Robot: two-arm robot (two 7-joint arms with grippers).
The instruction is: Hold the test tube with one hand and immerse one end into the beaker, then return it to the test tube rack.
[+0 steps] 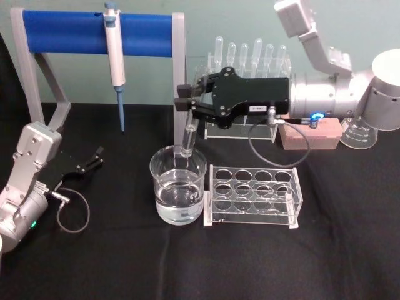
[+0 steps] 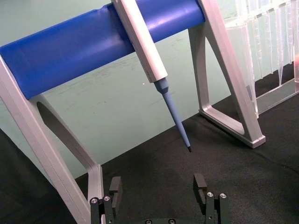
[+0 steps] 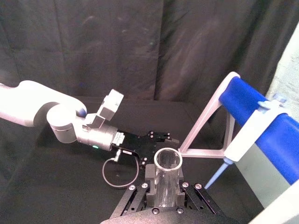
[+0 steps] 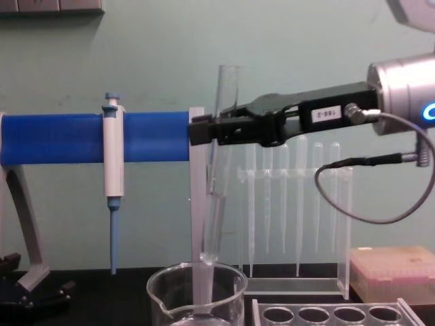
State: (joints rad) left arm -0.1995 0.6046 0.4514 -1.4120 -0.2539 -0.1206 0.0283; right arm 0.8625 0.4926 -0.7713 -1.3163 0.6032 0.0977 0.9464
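Your right gripper is closed on the test tube, clamping its upper part; the tube hangs slightly tilted, its lower end just above the rim of the beaker; it does not reach the water; the beaker stands just beside the clear rack, on the rack's left; your left gripper rests on the black table at the far left, fingers apart, holding nothing.

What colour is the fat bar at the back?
The bar is bright blue, clearest in the left wrist view.
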